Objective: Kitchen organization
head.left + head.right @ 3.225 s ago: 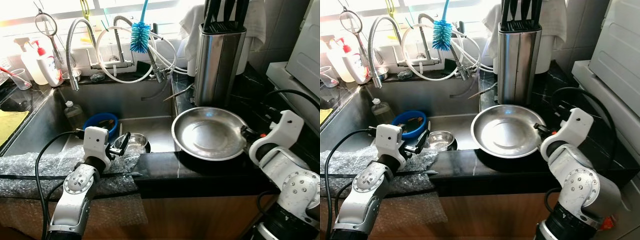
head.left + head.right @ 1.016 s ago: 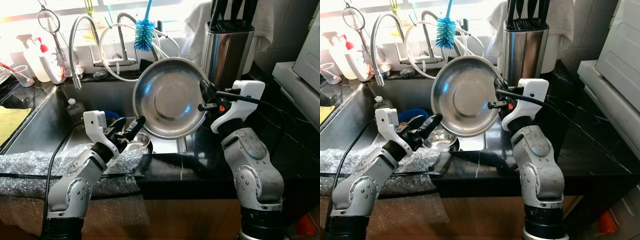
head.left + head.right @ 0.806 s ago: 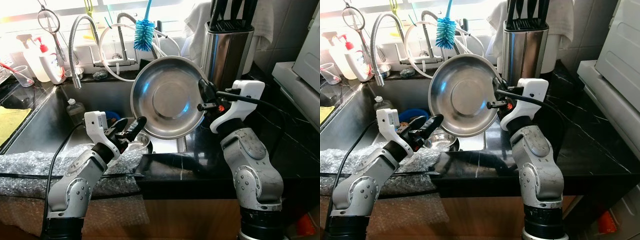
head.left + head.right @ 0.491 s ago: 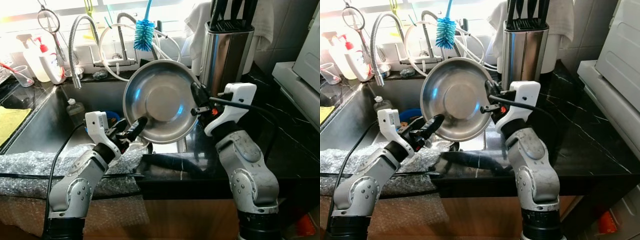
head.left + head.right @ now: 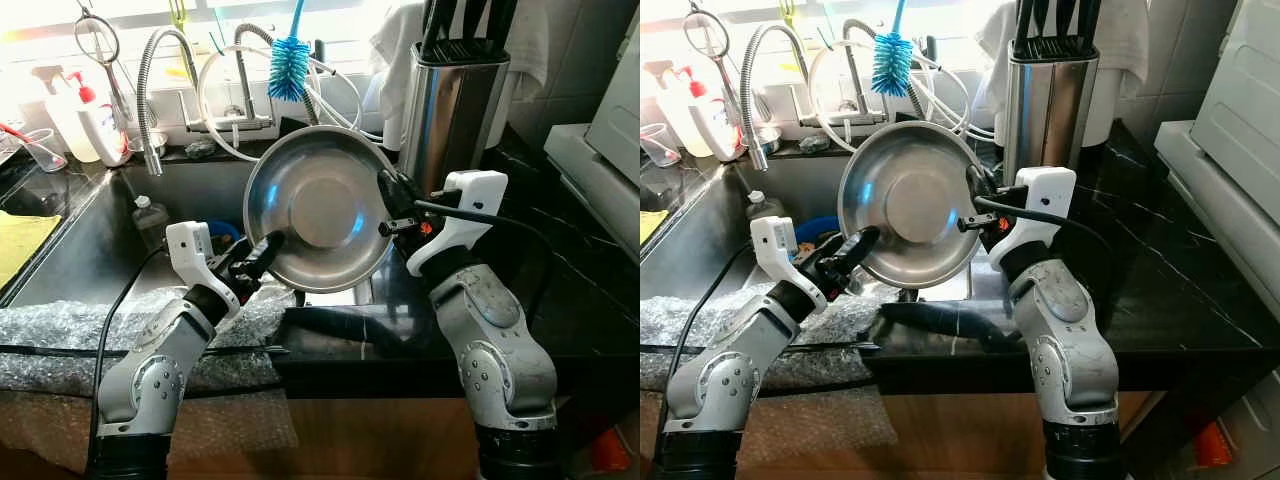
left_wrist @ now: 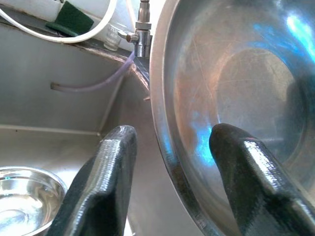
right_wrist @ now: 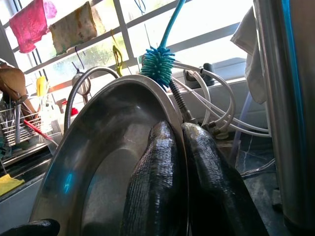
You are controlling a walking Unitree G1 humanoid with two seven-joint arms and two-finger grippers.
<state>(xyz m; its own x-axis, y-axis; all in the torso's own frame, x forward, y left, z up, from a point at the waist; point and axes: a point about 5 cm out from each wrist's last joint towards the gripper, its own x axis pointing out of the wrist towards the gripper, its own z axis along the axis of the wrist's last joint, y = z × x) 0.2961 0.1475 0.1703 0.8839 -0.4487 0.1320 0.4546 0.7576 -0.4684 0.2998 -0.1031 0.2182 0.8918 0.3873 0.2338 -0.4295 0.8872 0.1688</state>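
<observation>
You had the large steel pan off the desk and tilted nearly on edge above the near rim of the sink, its hollow facing you. Your right tool was clamped shut on the pan's rim at about 3 o'clock, one finger inside and one behind. Your left tool had its fingers spread wide and straddled the rim at about 8 o'clock, one finger outside the pan and the other inside the hollow, not yet closed on it as far as I could judge. So the pick-up looked done and a handover, or a two-handed hold, looked to be under way; setting the pan down in its proper place was left. A small steel bowl lay in the sink beside a blue bowl, and they probably wanted sorting too. No brand or writing was readable: the label on the white soap bottle at 10 o'clock was too small to make out.
</observation>
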